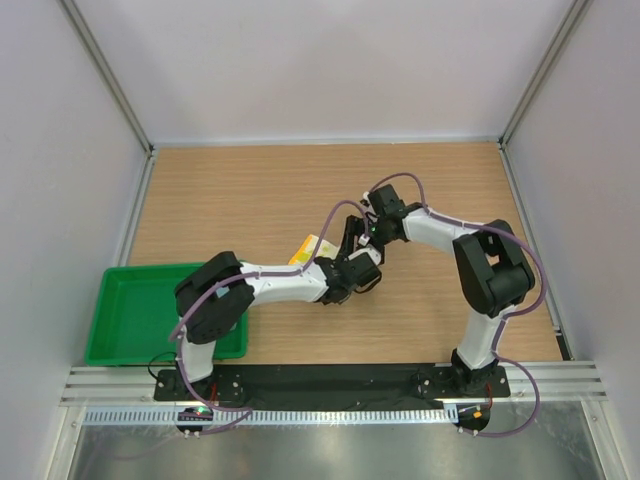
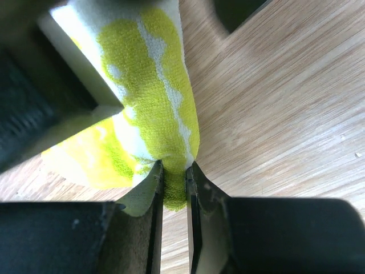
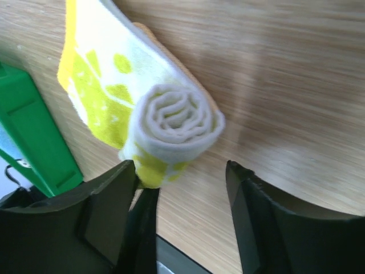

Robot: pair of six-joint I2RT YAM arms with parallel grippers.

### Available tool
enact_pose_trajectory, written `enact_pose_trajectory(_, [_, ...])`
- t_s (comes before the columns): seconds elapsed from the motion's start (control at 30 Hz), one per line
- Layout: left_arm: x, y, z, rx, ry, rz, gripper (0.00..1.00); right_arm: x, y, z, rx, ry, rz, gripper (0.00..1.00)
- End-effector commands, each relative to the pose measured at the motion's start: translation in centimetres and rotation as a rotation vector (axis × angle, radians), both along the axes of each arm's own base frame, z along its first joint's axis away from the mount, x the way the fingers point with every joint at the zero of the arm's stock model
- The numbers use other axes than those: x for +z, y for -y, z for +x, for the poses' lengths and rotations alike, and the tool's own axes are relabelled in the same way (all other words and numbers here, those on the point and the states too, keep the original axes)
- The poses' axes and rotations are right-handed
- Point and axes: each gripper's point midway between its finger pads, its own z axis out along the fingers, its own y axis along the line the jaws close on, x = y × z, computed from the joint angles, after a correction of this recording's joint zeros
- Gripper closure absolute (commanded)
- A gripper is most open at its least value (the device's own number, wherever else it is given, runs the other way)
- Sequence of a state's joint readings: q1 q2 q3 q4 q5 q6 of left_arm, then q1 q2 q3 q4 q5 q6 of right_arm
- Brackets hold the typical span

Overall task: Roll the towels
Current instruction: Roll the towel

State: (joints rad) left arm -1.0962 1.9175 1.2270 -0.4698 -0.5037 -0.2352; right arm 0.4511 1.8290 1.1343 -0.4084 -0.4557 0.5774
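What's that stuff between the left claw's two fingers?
An end of the rolled yellow towel, which the left gripper is pinching shut. The left wrist view shows it.

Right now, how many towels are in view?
1. The yellow-print towel is mid-table, partly rolled, one end pinched in the left hand. The right hand is open at its rolled end. A pale blue sliver at the green tray may be a second; can't tell.
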Motion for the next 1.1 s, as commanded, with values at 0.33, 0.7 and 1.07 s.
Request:
enact_pose_trajectory(0.33, [-1.1,-0.4,-2.7,0.006,-0.172,-0.084,1.0,5.2,8.0,4.9,-0.328,0.116,-0.117,0.19])
enact_pose_trajectory(0.7, [1.2,1.2,-2.0,0.038,-0.244,-0.258,1.0,9.0,10.7,5.3,-0.438,0.311,-0.08,0.2])
enact_pose_trajectory(1.07, [3.2,2.3,-2.0,0.086,-0.41,-0.506,1.0,7.8,7.3,3.0,-0.333,0.287,0.139,0.2])
